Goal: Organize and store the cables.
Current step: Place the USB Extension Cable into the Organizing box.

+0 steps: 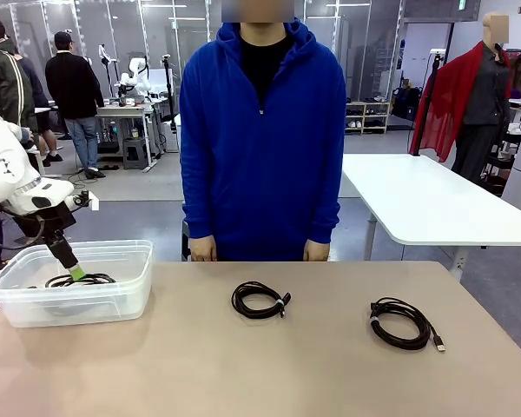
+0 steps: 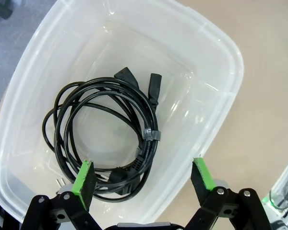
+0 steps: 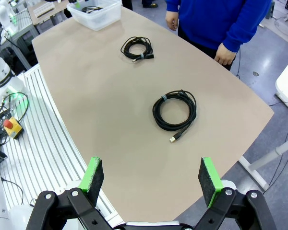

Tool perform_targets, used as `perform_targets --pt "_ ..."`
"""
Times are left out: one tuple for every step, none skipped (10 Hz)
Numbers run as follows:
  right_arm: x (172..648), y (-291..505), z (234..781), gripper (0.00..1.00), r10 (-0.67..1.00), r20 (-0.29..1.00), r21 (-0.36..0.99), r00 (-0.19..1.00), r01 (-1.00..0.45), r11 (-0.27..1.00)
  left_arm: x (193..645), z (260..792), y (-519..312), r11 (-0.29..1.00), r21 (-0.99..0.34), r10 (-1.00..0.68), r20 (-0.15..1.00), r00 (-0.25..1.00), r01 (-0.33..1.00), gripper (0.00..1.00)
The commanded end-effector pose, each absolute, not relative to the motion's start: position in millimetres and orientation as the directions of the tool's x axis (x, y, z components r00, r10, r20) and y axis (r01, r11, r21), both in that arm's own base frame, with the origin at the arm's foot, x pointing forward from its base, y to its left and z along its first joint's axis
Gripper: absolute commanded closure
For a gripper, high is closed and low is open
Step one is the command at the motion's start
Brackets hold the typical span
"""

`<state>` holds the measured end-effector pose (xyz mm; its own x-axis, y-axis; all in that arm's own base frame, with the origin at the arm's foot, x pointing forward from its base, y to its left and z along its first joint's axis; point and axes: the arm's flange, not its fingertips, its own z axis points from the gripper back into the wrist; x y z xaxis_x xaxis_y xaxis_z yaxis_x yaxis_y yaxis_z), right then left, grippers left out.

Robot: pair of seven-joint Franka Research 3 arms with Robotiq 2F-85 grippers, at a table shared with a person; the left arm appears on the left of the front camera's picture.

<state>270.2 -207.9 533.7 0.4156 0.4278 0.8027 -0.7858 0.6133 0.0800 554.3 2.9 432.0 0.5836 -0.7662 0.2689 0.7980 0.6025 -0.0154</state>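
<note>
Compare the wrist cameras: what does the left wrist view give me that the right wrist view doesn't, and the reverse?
Left wrist, not right: close detail of the strapped cable coil in the clear bin, its chunky plugs, and the open left gripper above it. Right wrist, not left: the middle coil and the USB-tipped coil lying on the table, the person's hands at its edge, and the open right gripper. Shared: the bin with a dark cable inside, and the tan table.

Lab hall: emergency-stop button [image 3: 8, 125], white worktable [image 1: 434, 204], storage shelves [image 1: 365, 117].
</note>
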Motion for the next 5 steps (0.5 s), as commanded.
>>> perform_targets --pt "268 -201 538 0.0 0.44 0.795 0.068 0.418 -0.781 0.62 527 445 2 0.617 0.028 -0.766 0.253 0.592 0.787 0.0" --pt "268 -201 539 0.0 0.432 0.795 0.074 0.426 -0.775 0.628 519 449 -1 0.611 0.026 -0.767 0.265 0.584 0.791 0.0" --pt "265 -200 541 0.0 0.426 0.793 0.078 0.436 -0.765 0.639 510 454 -3 0.616 0.017 -0.762 0.265 0.591 0.787 0.0" --pt "264 -200 543 0.0 0.422 0.794 0.08 0.438 -0.763 0.642 504 458 -5 0.62 0.021 -0.759 0.271 0.592 0.785 0.0" --pt "263 -200 543 0.0 0.426 0.79 0.076 0.44 -0.761 0.644 498 463 -8 0.632 0.001 -0.746 0.272 0.608 0.775 0.0"
